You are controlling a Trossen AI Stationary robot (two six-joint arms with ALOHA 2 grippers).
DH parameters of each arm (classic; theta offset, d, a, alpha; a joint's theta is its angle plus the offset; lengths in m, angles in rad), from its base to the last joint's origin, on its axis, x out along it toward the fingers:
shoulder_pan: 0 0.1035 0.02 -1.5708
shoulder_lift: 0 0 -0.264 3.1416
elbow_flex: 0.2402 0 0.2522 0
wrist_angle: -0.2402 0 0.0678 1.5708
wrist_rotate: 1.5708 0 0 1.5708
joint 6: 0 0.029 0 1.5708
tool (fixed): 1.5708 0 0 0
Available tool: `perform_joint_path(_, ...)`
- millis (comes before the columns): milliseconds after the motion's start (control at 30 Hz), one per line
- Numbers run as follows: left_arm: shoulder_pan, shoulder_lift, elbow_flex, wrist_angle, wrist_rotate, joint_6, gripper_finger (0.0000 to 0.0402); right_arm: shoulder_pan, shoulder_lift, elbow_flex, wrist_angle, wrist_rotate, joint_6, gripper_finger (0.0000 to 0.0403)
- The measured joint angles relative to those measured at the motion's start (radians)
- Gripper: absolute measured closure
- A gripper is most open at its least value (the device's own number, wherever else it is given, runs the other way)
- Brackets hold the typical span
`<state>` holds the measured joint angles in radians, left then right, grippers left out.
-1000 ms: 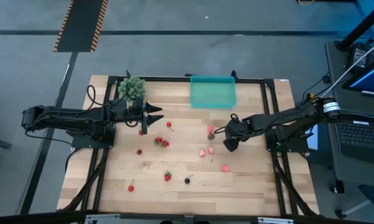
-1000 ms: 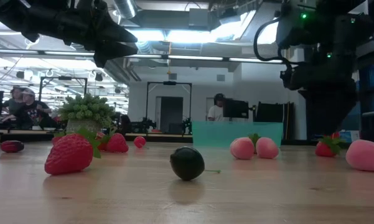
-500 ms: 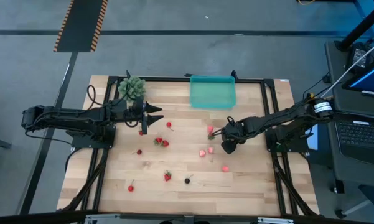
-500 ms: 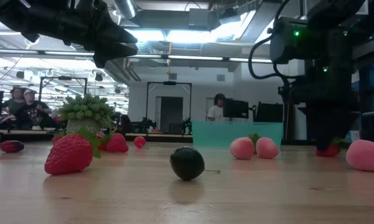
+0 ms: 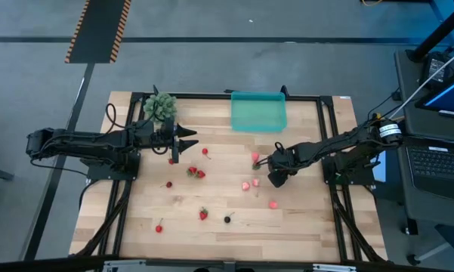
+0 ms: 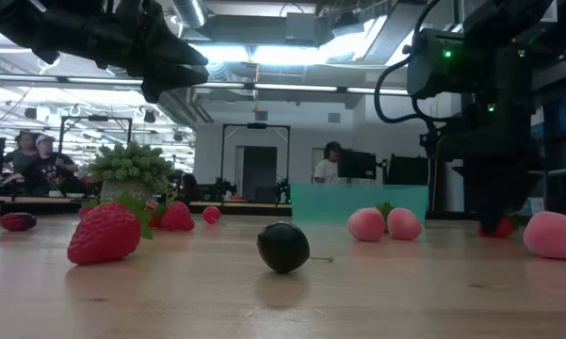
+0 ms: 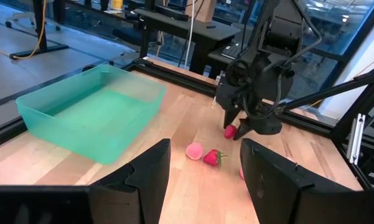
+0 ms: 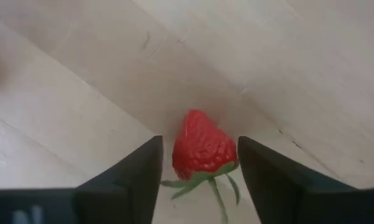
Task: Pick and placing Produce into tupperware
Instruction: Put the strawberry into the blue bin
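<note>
Small red and pink produce pieces lie scattered on the wooden table (image 5: 211, 196), with one dark berry (image 6: 283, 247) among them. The teal tupperware (image 5: 258, 112) stands at the far edge. My right gripper (image 5: 275, 178) points down at the table, open. Its fingers stand on either side of a red strawberry (image 8: 202, 149) that lies on the wood, with a thin gap showing beside it. In the low view that strawberry (image 6: 497, 227) peeks out behind the gripper. My left gripper (image 5: 186, 140) hangs open above the table's left half, holding nothing.
A bushy green leafy clump (image 5: 159, 107) sits at the far left corner. Two pink pieces (image 5: 250, 183) and another strawberry (image 5: 257, 163) lie close to my right gripper. A black frame rail (image 5: 317, 97) borders the table. People sit in the room beyond.
My right gripper has sunk to the table and shifted slightly toward the table's left edge, and now stands down around the strawberry. The strawberry has stayed where it was.
</note>
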<state>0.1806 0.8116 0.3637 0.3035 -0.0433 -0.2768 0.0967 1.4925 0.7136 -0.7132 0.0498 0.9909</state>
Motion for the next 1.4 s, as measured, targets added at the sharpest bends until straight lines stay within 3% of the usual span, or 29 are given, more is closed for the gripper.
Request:
perform_joint_path(267,0.000,0.000,0.000,0.000,0.000,0.000,0.0214,0.000,-0.002,0.001,0.004,0.004,-0.009,0.0266)
perform_joint_path(500,0.000,0.000,0.000,-0.001,0.000,0.000,0.0214,-0.011,-0.026,0.101,-0.021,0.043,-0.156,0.0267)
perform_joint_path(633,0.000,0.000,0.000,-0.004,0.000,0.000,0.0214,-0.056,-0.055,0.211,-0.043,0.119,-0.309,0.0267)
perform_joint_path(733,0.000,0.000,0.000,-0.004,0.000,0.000,0.0214,-0.119,-0.061,0.300,-0.036,0.168,-0.477,0.0267)
perform_joint_path(933,0.000,0.000,0.000,-0.005,0.000,-0.001,0.0214,-0.291,-0.058,0.424,0.079,0.170,-0.749,0.0262)
perform_joint_path(1167,0.000,0.000,0.000,-0.005,0.000,-0.001,0.0214,-0.536,0.035,0.474,0.139,0.130,-0.837,0.0263)
perform_joint_path(1400,0.000,0.000,0.000,-0.005,0.000,-0.001,0.0214,-0.703,0.299,0.625,0.126,-0.011,-0.840,0.0263)
